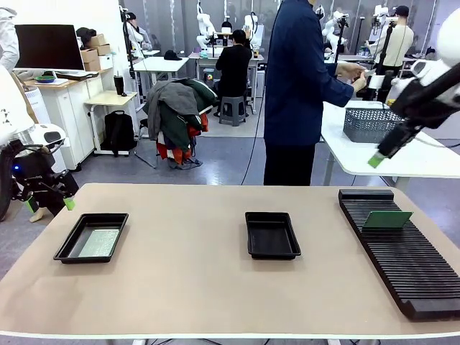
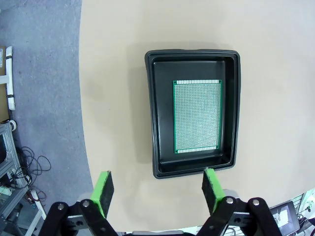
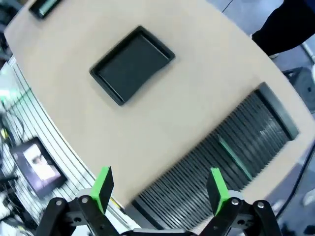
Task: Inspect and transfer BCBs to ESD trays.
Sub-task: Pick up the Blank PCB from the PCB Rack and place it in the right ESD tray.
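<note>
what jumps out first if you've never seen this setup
Two black trays sit on the beige table: the left tray holds a flat green board, while the middle tray is bare. At the right, a long ribbed rack carries a leaning green board in its slots.

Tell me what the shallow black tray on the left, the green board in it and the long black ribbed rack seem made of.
Shallow black tray: likely moulded plastic, semi-gloss; soft sheen on rounded rim. Green board: probably fibreglass laminate; fine grid of pale dots. Long black ribbed rack: seemingly matte plastic; no glints.
</note>
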Motion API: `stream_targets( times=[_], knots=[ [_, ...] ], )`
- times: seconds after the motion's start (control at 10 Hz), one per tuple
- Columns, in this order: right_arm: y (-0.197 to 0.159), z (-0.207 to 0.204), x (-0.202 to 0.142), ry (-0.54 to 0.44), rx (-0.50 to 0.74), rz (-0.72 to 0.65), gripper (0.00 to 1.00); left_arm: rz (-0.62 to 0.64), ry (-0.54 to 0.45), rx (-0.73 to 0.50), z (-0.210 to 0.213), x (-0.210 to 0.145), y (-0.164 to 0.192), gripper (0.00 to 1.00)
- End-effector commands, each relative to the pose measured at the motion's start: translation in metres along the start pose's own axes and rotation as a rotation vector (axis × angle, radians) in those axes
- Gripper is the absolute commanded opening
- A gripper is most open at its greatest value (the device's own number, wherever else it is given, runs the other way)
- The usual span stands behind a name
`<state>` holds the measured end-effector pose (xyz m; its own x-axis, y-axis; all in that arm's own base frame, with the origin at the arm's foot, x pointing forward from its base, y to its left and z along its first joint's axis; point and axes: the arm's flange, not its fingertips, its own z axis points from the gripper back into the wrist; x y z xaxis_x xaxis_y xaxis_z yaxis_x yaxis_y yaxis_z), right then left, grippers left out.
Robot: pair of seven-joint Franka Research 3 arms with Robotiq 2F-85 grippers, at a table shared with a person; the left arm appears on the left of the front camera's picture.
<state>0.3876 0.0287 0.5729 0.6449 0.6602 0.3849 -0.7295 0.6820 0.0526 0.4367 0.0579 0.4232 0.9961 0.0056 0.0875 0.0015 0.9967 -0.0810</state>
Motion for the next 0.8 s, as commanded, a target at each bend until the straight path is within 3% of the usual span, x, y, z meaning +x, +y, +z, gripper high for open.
stream_targets(
  times=[0.0, 0.2, 0.7],
  knots=[
    [-0.017, 0.026, -0.015, 0.001, -0.049, 0.191, 1.00, -0.015, -0.001, -0.014, -0.001, 0.000, 0.001, 0.96],
    [-0.026, 0.049, -0.032, 0.036, -0.095, 0.391, 1.00, -0.015, -0.001, -0.014, -0.001, 0.000, 0.001, 0.96],
    [-0.045, 0.081, -0.054, 0.159, -0.106, 0.637, 1.00, -0.015, -0.001, -0.014, -0.001, 0.000, 0.001, 0.96]
  ],
)
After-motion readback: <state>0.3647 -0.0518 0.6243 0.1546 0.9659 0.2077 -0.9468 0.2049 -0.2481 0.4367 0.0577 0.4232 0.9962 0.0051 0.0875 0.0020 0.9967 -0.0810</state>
